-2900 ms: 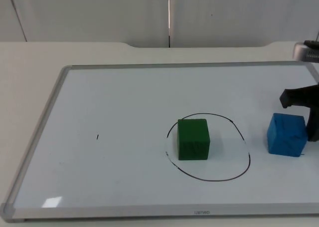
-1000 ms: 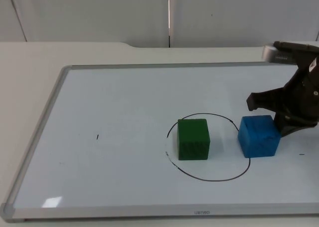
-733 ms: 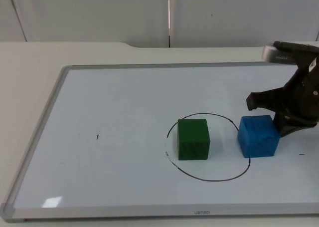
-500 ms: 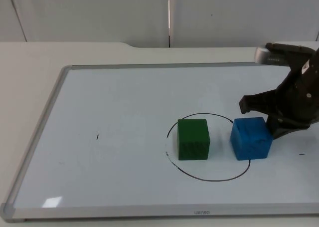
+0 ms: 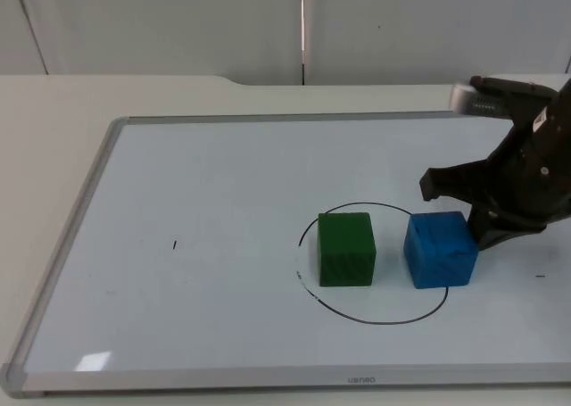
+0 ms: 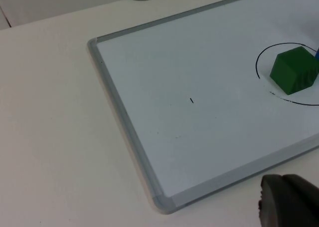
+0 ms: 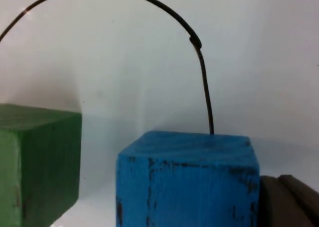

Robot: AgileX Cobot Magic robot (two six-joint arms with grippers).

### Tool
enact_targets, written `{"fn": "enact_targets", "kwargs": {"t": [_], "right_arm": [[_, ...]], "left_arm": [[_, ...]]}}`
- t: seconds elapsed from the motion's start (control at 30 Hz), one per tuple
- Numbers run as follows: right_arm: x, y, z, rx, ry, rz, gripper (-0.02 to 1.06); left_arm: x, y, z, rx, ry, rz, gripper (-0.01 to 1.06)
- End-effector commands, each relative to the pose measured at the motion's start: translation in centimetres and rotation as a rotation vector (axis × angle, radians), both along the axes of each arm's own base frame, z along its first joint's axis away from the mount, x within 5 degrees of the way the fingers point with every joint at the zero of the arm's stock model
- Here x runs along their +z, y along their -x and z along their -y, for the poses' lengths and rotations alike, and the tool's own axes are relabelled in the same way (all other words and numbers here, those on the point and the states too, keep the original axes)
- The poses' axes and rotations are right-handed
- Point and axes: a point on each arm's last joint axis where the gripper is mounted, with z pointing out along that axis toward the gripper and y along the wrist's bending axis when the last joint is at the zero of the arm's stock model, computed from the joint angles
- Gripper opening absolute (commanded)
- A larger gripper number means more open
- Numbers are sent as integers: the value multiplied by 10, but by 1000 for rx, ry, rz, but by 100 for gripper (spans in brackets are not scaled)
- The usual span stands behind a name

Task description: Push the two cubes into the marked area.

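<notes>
Right gripper (image 5: 464, 211), fingers closed, touches the upright blue cube (image 5: 439, 249), turned slightly askew, beside green cube (image 5: 346, 249)

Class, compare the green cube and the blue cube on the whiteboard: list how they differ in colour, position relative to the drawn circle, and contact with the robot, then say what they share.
Colour: the green cube is green, the blue cube blue.
Position: the green cube sits wholly inside the drawn circle; the blue cube straddles its right edge.
Contact: the right gripper is against the blue cube's right side; nothing touches the green cube.
Shared: both look about the same size and rest flat on the whiteboard, apart from each other.
</notes>
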Motion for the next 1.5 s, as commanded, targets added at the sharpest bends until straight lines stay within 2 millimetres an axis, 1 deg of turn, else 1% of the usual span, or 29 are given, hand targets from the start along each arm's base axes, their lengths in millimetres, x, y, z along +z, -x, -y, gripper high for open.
{"fn": "enact_targets", "kwargs": {"t": [0.0,0.2,0.47,0.6,0.73,0.83,1.3,1.37,1.43,1.47], "right_arm": [[2,-1,-3,-4,-11,12,0],[1,3,-2,2,-2,-28,0],[1,3,-4,-9,-20,-27,0],[2,5,-10,5,-22,-22,0],[3,8,-24,38,-33,18,0],[3,8,-28,45,-36,26,0],[3,9,-27,63,-19,25,0],[4,9,-24,103,17,35,0],[11,9,-21,149,56,59,0],[11,9,-21,149,56,59,0]], "left_arm": [[-1,0,0,2,2,9,0],[-1,0,0,2,2,9,0],[-1,0,0,2,2,9,0],[-1,0,0,2,2,9,0],[-1,0,0,2,2,9,0],[-1,0,0,2,2,9,0],[-1,0,0,2,2,9,0],[-1,0,0,2,2,9,0],[-1,0,0,2,2,9,0],[-1,0,0,2,2,9,0]]}}
